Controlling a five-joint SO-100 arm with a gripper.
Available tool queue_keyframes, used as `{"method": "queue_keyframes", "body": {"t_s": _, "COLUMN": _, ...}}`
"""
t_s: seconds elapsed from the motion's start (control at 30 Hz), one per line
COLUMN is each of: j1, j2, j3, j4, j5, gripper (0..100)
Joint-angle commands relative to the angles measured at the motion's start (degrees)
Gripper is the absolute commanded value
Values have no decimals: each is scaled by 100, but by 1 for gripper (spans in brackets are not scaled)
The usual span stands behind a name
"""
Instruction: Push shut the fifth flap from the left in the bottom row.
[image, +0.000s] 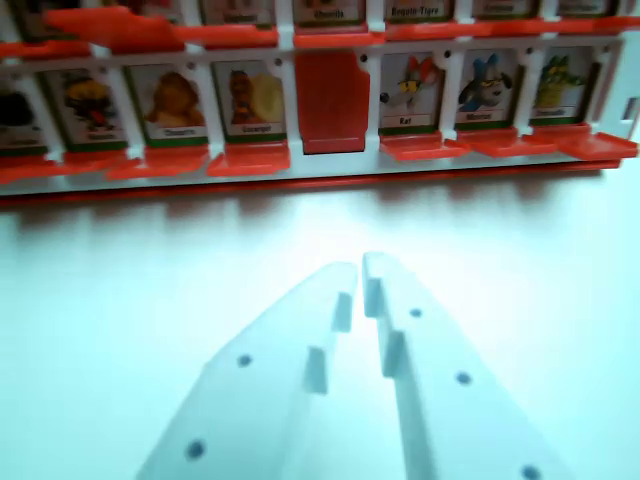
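- the white pincer (361, 268) sits near, low in the wrist view, jaws almost closed with only a thin gap, grasping nothing.
- far ahead stands the red game board (320, 170); in its bottom row one red flap (332, 100) is already up, covering its picture, directly beyond the tips.
- the flaps look light, stiff, hinged plastic, probably slick; a nudge on a flap's free edge should do, not a grasp.

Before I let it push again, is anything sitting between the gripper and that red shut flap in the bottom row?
Nothing visible. Only bare white table lies between the gripper and the red flap, which already stands shut among the open picture cards. The fingers are nearly together.
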Motion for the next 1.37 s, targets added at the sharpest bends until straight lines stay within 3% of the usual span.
{"method": "queue_keyframes", "body": {"t_s": 0.0, "j1": -9, "j2": 1758, "j3": 53, "j4": 923, "j5": 35, "gripper": 0}}
{"method": "queue_keyframes", "body": {"t_s": 0.3, "j1": -79, "j2": 4263, "j3": 237, "j4": 3243, "j5": 26, "gripper": 0}}
{"method": "queue_keyframes", "body": {"t_s": 0.43, "j1": -114, "j2": 4676, "j3": 141, "j4": 3489, "j5": -18, "gripper": 0}}
{"method": "queue_keyframes", "body": {"t_s": 0.77, "j1": -721, "j2": 6021, "j3": -220, "j4": 5010, "j5": -26, "gripper": 0}}
{"method": "queue_keyframes", "body": {"t_s": 1.33, "j1": -800, "j2": 6275, "j3": -563, "j4": 5546, "j5": 0, "gripper": 0}}
